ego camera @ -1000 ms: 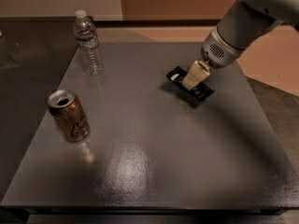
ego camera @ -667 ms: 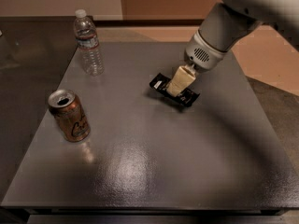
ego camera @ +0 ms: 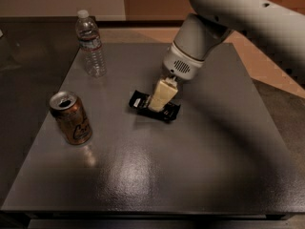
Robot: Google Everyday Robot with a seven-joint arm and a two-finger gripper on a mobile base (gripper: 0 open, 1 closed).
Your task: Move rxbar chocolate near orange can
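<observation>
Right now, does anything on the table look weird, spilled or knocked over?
Nothing stands out. The orange can and the water bottle both stand upright, and no spill shows on the table. The rxbar chocolate sits slanted, gripped at its middle by the end effector.

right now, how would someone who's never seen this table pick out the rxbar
On the grey table, look near the middle, right of the can and nearer the camera than the bottle. The rxbar lies there with the gripper on its middle. It is the only flat black wrapped thing; its neighbours stand tall and round.
</observation>
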